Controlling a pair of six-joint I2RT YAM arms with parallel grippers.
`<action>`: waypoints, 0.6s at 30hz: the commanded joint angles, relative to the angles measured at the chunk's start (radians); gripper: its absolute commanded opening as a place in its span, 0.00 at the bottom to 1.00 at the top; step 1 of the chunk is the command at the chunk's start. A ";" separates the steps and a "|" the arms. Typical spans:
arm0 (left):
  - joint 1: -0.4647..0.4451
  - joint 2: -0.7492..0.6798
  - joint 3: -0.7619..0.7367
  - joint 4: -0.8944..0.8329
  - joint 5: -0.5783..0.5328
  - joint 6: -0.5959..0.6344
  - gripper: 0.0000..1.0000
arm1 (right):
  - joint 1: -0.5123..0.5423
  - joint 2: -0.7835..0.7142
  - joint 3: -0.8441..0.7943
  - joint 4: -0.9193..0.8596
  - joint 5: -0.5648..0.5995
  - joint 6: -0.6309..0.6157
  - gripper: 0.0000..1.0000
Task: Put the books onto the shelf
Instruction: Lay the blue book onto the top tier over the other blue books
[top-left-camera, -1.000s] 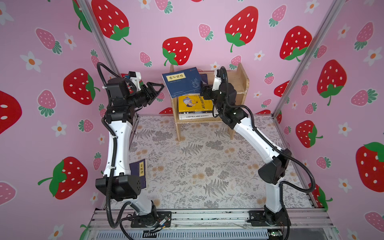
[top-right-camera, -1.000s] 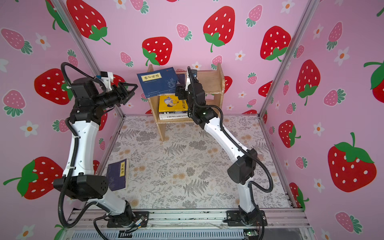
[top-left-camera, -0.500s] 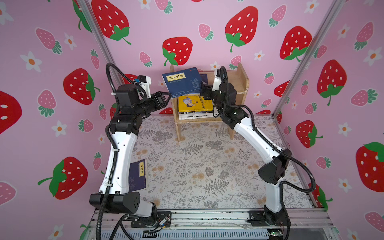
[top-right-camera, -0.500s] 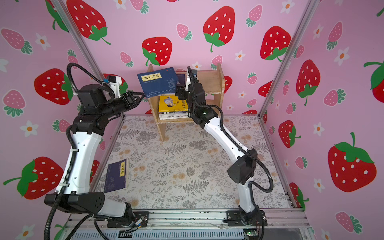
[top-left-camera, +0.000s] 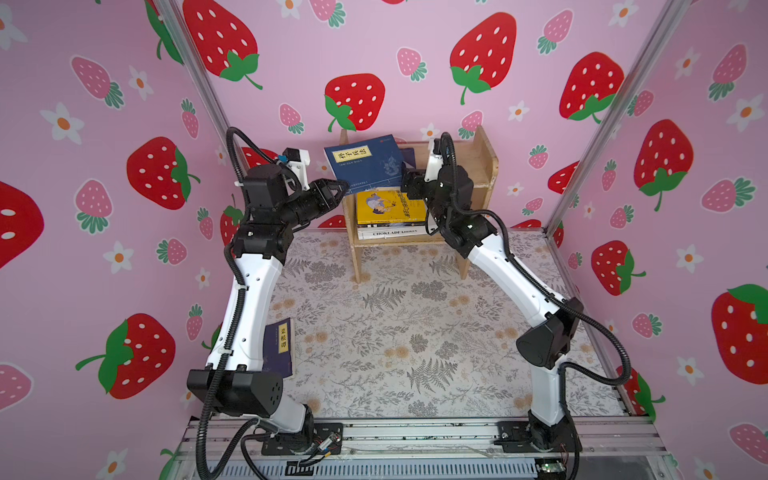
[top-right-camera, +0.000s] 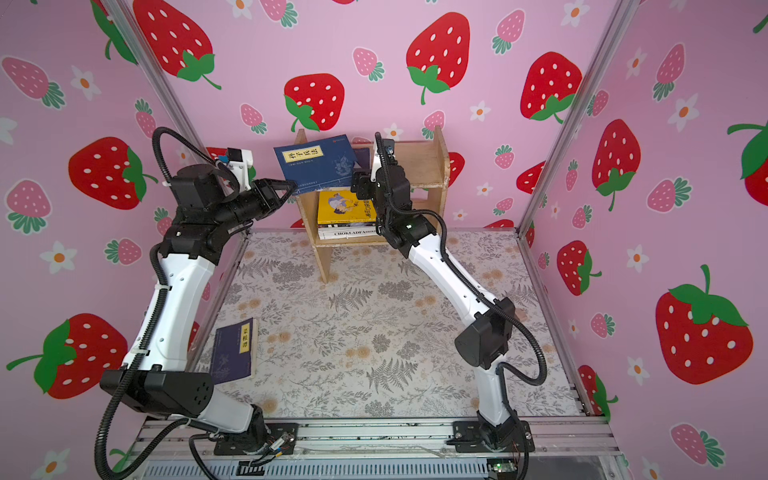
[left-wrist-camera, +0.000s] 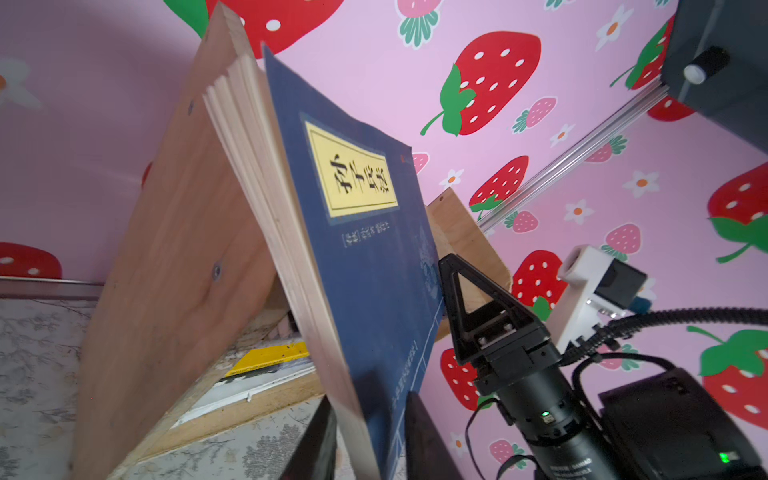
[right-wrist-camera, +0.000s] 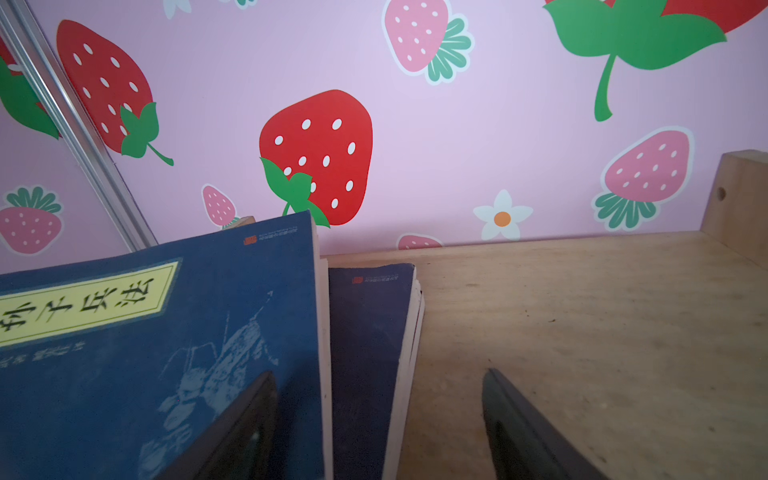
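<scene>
**Shelving under way:** The left gripper is closing on the lower corner of a blue book. The book stands tilted on the top tier of the shelf, by its left side panel. Both top views show only the meeting of gripper and cover. The left wrist view shows the book's bottom edge between two dark fingers, its pages fanned toward the panel.

The right gripper sits at the book's far side, jaws well apart. One finger lies over the blue cover, the other over bare board, and it holds nothing.

The right wrist view alone shows a navy book clearly, just beside the blue one on the same tier. In the top views it is a dark sliver. Whether it lies flat or leans cannot be told.

On the lower tier a yellow book tops a stack above the white book. The right arm cuts off the stack's right end, and the thin spines between the two are too small to read.

A stray book, navy with a yellow label, lies on the table. The left arm half hides it in one top view.
</scene>
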 joint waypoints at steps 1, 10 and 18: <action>-0.003 0.030 0.041 0.085 0.071 -0.070 0.21 | -0.007 0.015 -0.008 -0.060 -0.007 0.013 0.79; 0.001 0.080 0.130 0.058 0.095 -0.078 0.07 | -0.006 -0.014 -0.022 -0.041 -0.028 -0.002 0.79; 0.016 0.144 0.255 0.005 0.194 -0.093 0.00 | -0.019 -0.139 -0.138 0.040 -0.019 -0.022 0.88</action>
